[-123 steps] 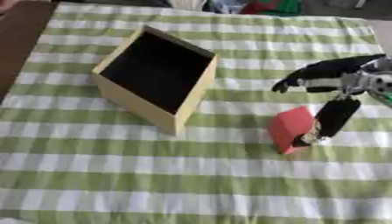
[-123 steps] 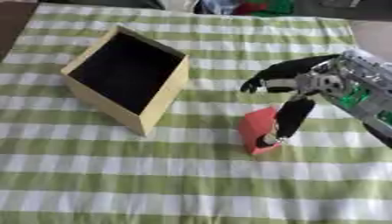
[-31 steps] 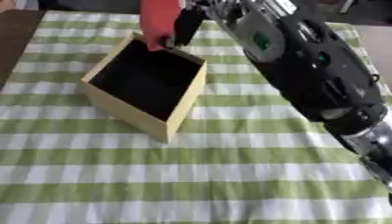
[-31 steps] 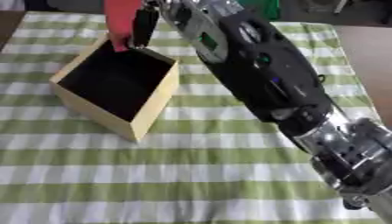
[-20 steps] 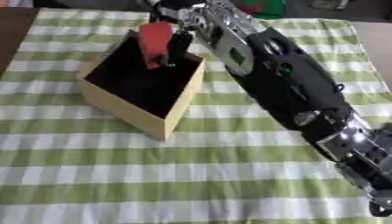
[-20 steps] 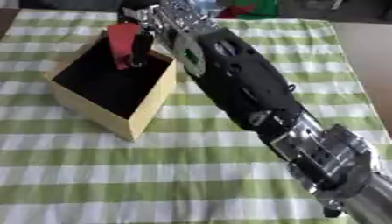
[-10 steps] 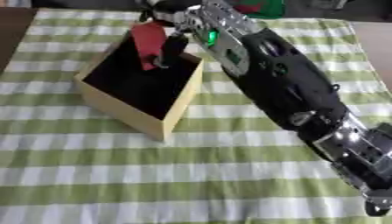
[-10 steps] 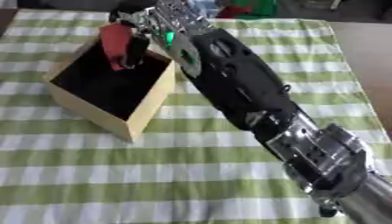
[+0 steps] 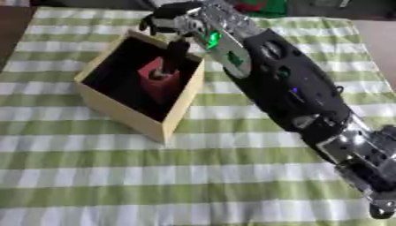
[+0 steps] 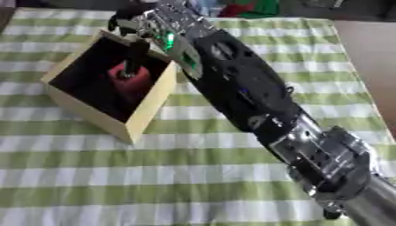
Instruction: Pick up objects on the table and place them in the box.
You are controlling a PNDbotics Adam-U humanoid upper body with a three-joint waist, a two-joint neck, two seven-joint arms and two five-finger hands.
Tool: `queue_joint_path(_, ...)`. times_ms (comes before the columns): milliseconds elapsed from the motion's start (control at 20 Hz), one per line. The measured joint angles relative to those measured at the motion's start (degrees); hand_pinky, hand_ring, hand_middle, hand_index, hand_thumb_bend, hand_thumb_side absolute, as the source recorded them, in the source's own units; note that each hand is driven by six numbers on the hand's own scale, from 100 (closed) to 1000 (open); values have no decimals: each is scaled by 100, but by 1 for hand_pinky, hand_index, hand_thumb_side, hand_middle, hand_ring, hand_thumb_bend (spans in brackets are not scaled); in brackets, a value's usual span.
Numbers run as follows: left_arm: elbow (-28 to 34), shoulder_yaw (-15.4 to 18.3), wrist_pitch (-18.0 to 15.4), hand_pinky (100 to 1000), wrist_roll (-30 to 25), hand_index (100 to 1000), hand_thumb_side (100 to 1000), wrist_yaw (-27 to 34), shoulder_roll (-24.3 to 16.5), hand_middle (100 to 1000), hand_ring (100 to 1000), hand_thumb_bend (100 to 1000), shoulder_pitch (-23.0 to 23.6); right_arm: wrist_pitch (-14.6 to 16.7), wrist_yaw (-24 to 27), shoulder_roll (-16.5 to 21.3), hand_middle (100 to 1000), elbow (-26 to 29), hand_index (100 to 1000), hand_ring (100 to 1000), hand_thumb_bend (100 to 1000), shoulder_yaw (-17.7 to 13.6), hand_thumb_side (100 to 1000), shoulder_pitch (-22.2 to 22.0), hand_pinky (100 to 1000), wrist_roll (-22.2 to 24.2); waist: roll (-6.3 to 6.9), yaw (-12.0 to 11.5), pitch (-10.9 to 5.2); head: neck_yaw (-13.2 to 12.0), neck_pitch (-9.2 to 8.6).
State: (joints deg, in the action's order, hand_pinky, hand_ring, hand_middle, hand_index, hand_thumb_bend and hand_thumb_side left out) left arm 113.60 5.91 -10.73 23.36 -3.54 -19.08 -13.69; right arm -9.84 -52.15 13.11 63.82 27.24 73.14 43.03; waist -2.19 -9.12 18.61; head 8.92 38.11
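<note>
Red block (image 9: 158, 84) inside the box (image 9: 175, 115)

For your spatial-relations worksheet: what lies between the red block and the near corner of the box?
Only the dark inner floor of the box; nothing else lies between the red block and that corner. The left eye view shows it best. The right hand reaches in from above.

A table (image 9: 116, 185) wore a green-and-white striped cloth (image 9: 232, 194); an open tan box (image 9: 147, 123) stood on the cloth's far left part
</note>
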Motion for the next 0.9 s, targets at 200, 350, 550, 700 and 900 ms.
queue_joint_path(200, 0, 0, 3, 1000, -4, 706, 100, 0, 0, 480, 482, 118, 0, -14, 0, 30, 852, 64, 986, 1000, 476, 0, 373, 0, 971, 81, 0, 1, 0, -1, 0)
queue_joint_path(350, 0, 0, 4, 1000, -4, 706, 100, 0, 0, 482, 484, 119, 0, -19, 4, 43, 846, 124, 982, 997, 393, -4, 319, 31, 969, 87, 0, 8, -7, -3, 0)
queue_joint_path(550, 0, 0, 4, 1000, -4, 705, 100, 1, 0, 482, 484, 119, -2, -105, 163, 168, 844, 441, 976, 991, 295, -120, 267, 102, 964, 51, 4, 29, -30, -10, 0)
queue_joint_path(700, 0, 0, 3, 1000, -3, 705, 100, 1, 0, 482, 484, 121, -2, -150, 353, 343, 836, 774, 963, 980, 146, -210, 219, 102, 954, -1, 11, 57, -31, -34, 3)
queue_joint_path(900, 0, 3, -7, 1000, 13, 705, 100, -5, 0, 482, 484, 120, 1, -117, 674, 768, 801, 1315, 914, 954, 100, -400, 100, 26, 931, -193, 29, 115, -31, -107, 8)
